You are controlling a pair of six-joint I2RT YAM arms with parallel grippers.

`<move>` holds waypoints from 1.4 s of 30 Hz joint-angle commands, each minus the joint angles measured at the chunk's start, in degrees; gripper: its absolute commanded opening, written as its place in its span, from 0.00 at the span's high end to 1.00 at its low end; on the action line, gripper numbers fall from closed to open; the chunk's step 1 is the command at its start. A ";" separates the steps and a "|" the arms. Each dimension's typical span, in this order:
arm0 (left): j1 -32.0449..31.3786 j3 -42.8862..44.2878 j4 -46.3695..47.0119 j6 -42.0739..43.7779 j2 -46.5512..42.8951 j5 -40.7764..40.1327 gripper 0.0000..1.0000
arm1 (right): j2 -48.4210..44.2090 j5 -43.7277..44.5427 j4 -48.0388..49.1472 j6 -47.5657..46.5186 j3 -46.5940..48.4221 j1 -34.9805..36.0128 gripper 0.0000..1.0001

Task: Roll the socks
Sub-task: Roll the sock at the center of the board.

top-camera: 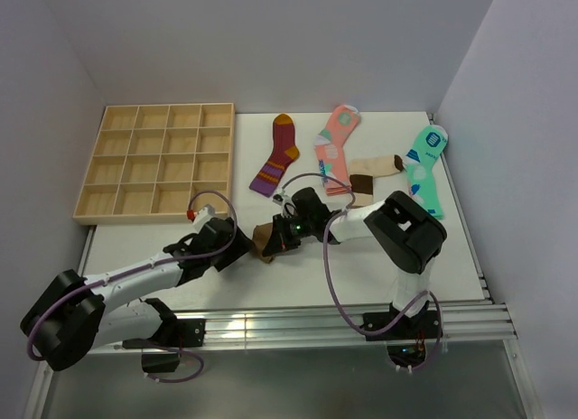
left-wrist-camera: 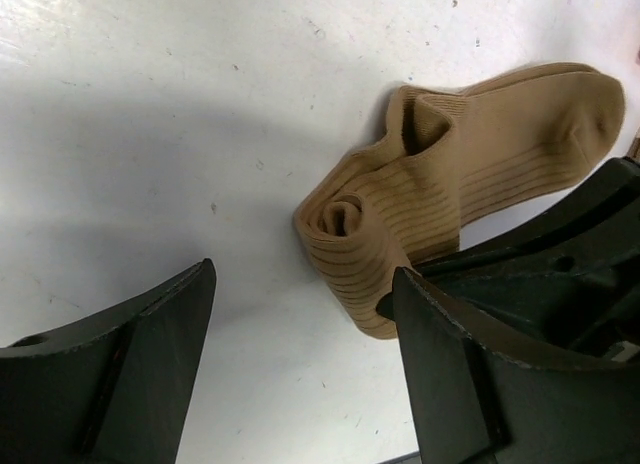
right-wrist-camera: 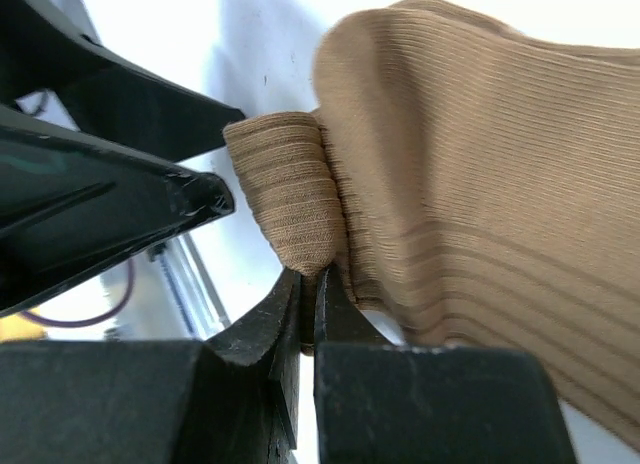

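Observation:
The plain brown sock lies on the white table between the two grippers, its near end loosely folded and curled. My right gripper is shut on the edge of that curled end; it also shows in the top view. My left gripper is open, its jaws wide apart just short of the curl, and it holds nothing; it also shows in the top view. The beige sock with the dark brown toe and band lies flat at the back right, partly under the pink sock.
A wooden tray with several compartments stands at the back left. A maroon striped sock, a pink patterned sock and a mint-green patterned sock lie along the back. The right arm's body stands to the right of the brown sock.

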 commanded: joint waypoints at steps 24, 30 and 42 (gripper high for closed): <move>-0.23 2.40 6.06 0.23 13.44 0.52 0.46 | 5.60 -3.44 3.11 4.93 -2.40 -6.03 0.91; -0.15 3.11 7.91 0.50 14.59 1.05 0.58 | 1.83 -0.28 1.88 3.09 -3.46 -5.68 0.81; -0.23 4.60 4.83 2.95 13.54 2.45 0.82 | -15.65 25.52 -3.82 -8.42 -6.88 3.28 0.64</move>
